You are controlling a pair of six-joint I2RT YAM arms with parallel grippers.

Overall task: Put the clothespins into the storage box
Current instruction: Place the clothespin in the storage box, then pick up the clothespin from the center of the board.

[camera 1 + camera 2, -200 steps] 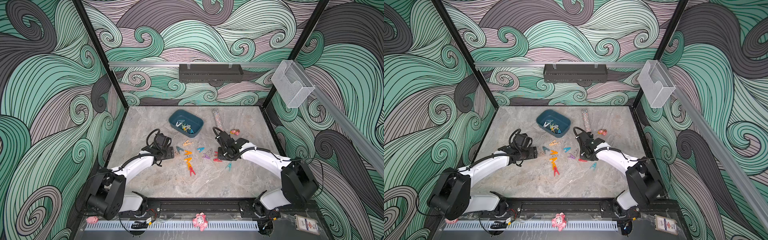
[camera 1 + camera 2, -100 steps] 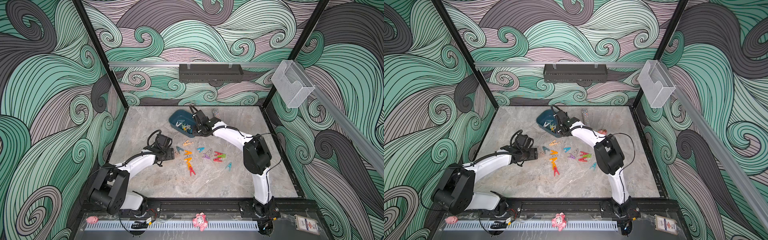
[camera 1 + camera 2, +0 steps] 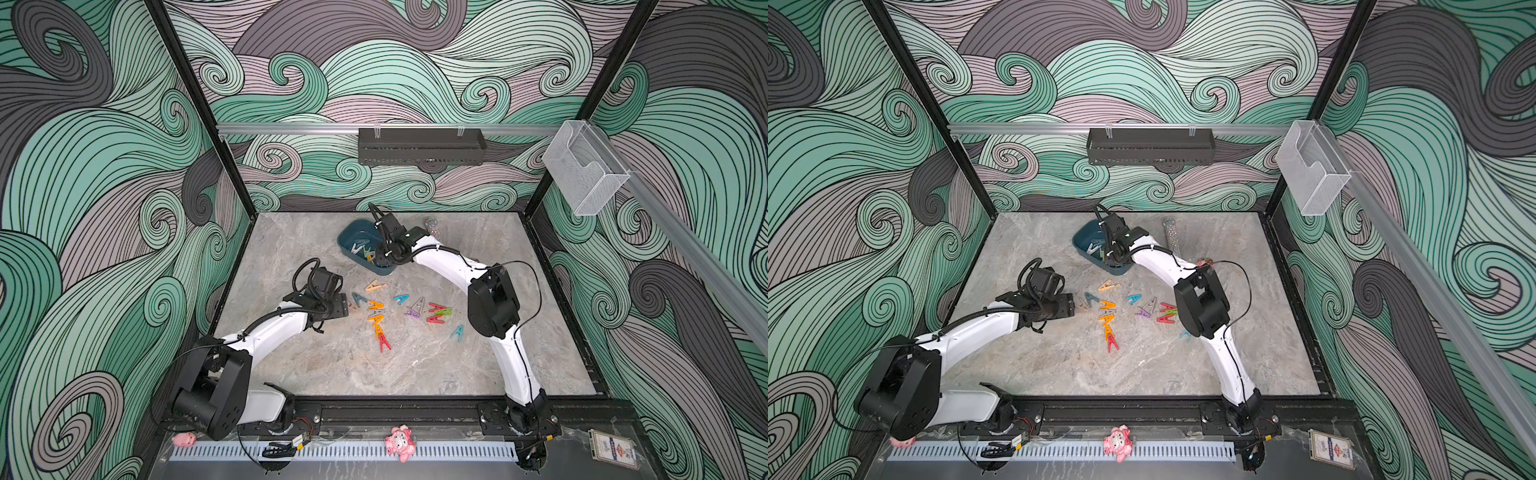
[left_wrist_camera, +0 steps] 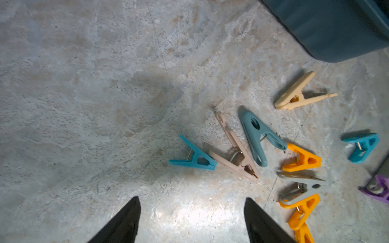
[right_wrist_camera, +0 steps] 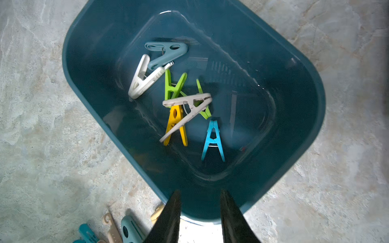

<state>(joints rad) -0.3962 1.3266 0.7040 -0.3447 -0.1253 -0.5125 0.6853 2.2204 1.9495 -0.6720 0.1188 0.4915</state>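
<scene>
The dark teal storage box (image 3: 352, 233) (image 3: 1084, 237) stands at the back middle of the table. Several clothespins lie in it, among them a blue one (image 5: 213, 138), a yellow one (image 5: 175, 124) and a white one (image 5: 145, 80). My right gripper (image 5: 200, 192) (image 3: 384, 259) hangs over the box's near rim, open, with nothing between its fingers. More clothespins lie scattered mid-table: orange (image 3: 375, 306), red (image 3: 384, 343), blue (image 3: 401, 298). My left gripper (image 4: 192, 198) (image 3: 347, 305) is open above bare table, just short of a teal pin (image 4: 193, 158) and a beige pin (image 4: 235, 151).
A glitter tube (image 3: 432, 226) lies to the right of the box. A black perforated tray (image 3: 419, 145) hangs on the back wall and a clear holder (image 3: 582, 174) on the right rail. A pink toy (image 3: 400, 440) sits on the front rail.
My right arm swung from the pile up to the storage box and its jaws have opened there. The left arm has hardly moved and stays open.
</scene>
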